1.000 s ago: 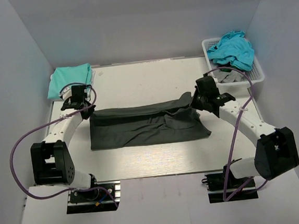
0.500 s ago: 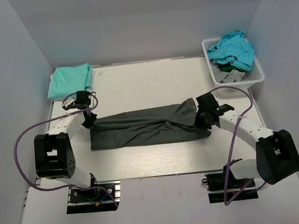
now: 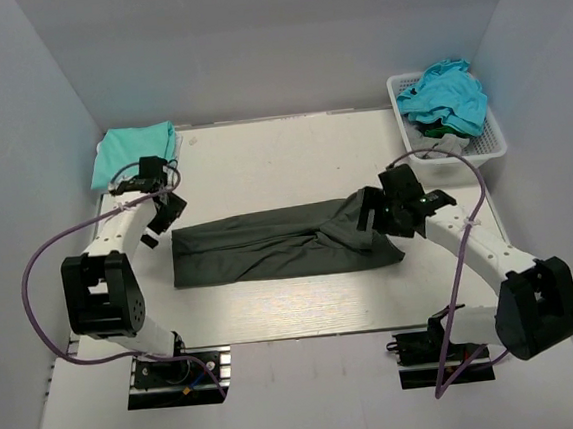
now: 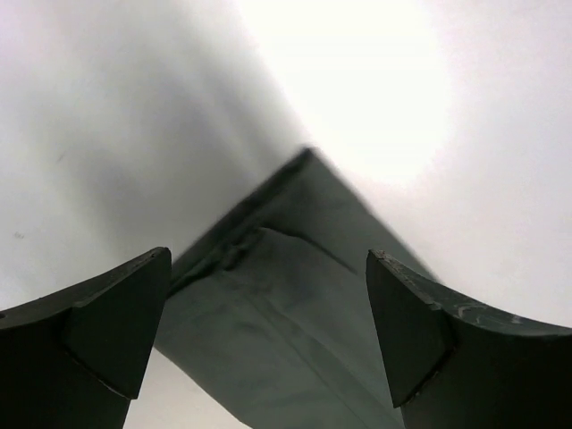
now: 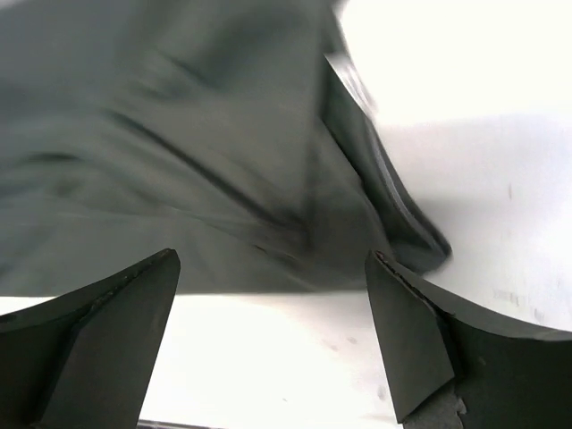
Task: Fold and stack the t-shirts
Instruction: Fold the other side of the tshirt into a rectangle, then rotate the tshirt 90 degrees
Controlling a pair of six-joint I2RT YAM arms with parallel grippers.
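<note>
— Dark t-shirt (image 3: 269,244), item 1: location?
— Centre of the top view, flat on the desk (image 3: 282,160). It lies as 1 long band running left to right; right end rumpled, left end square.
— Item 2?
— Mint-green t-shirt (image 3: 133,153), folded, upper left of the frame, well apart from item 1.
— Item 3?
— Turquoise t-shirt (image 3: 444,95), heaped in the white basket (image 3: 496,146), upper right.
— Left pincer (image 4: 268,268)?
— Released, fingers spread wide, nothing between them. Poised at the upper left corner of item 1; that corner shows mid-frame in the left wrist view.
— Right pincer (image 5: 273,264)?
— Likewise released, holding nothing. Positioned at the rumpled right end, with cloth filling the upper left of the right wrist view. Contact with the cloth: cannot tell.
</note>
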